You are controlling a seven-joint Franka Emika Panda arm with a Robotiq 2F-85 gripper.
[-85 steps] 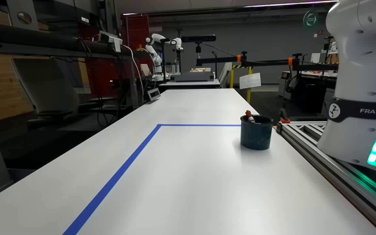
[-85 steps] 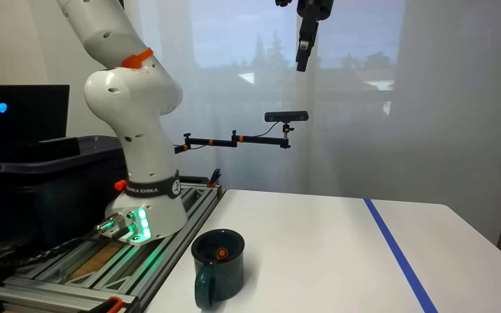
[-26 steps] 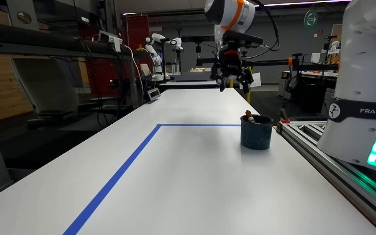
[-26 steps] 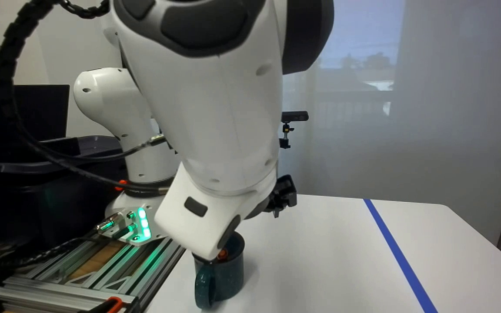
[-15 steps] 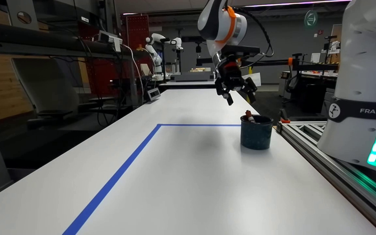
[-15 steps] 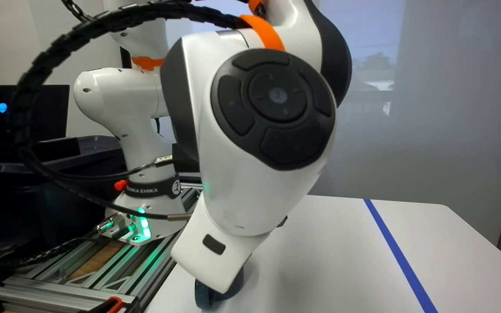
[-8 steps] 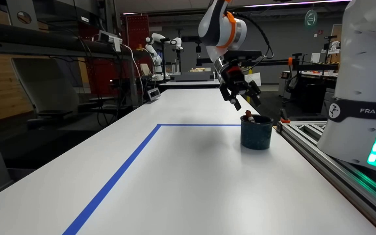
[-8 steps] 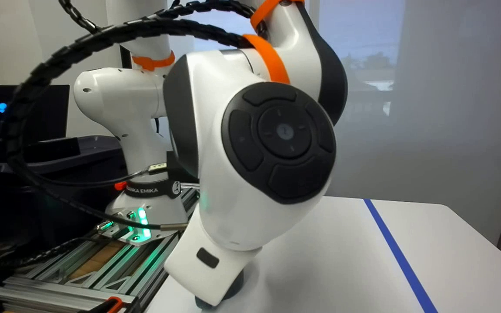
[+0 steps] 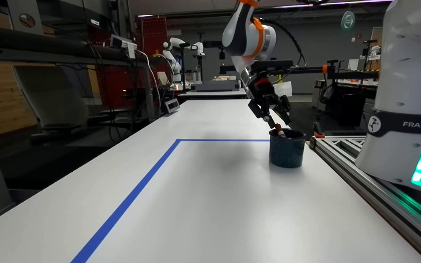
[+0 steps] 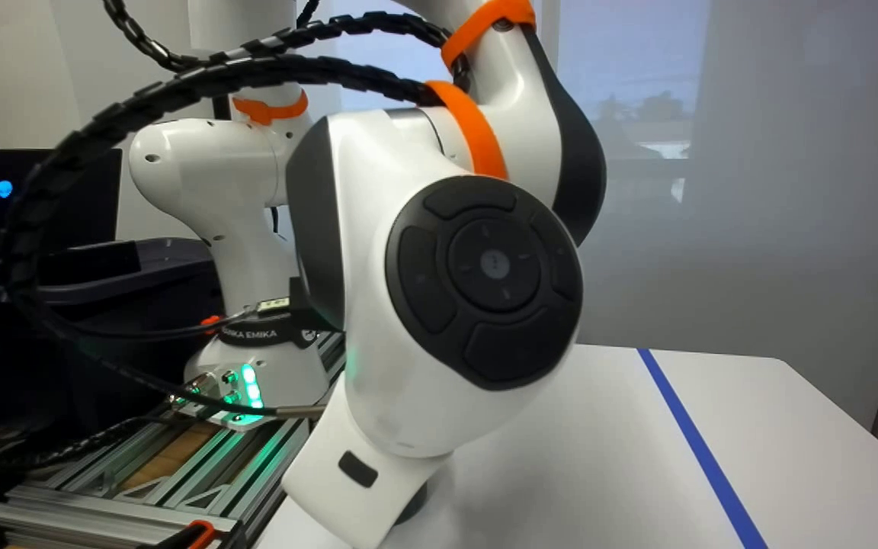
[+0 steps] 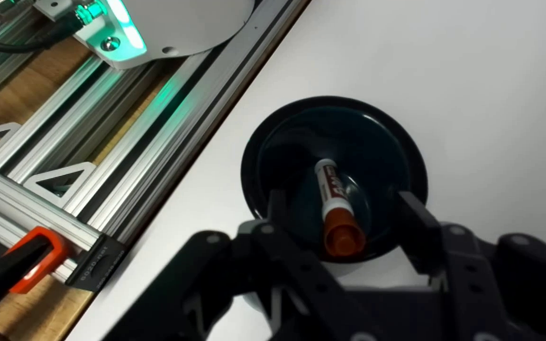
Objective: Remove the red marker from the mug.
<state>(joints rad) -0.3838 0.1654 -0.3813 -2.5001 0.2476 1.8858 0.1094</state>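
Observation:
The mug (image 9: 287, 153) stands upright on the white table near the robot's base. In an exterior view only a sliver of the mug (image 10: 413, 503) shows past the arm, which hides the gripper. The red marker (image 9: 281, 133) leans inside the mug, its brownish-red cap above the rim. The wrist view looks down into the mug (image 11: 368, 137), with the marker (image 11: 334, 189) cap towards the camera. My gripper (image 9: 279, 124) is tilted just above the mug. In the wrist view the gripper (image 11: 341, 196) is open, one finger on each side of the marker, with gaps on both sides.
The robot's base (image 9: 397, 146) and its aluminium rail frame (image 11: 159, 156) are close beside the mug at the table edge. Blue tape (image 9: 133, 193) marks lines on the white table (image 9: 210, 204). An orange-handled clamp (image 11: 48, 255) sits on the frame.
The gripper came from high up, out of sight in an exterior view, down over the mug. In the last half second it sank slightly closer to the marker. Mug and marker have not moved.

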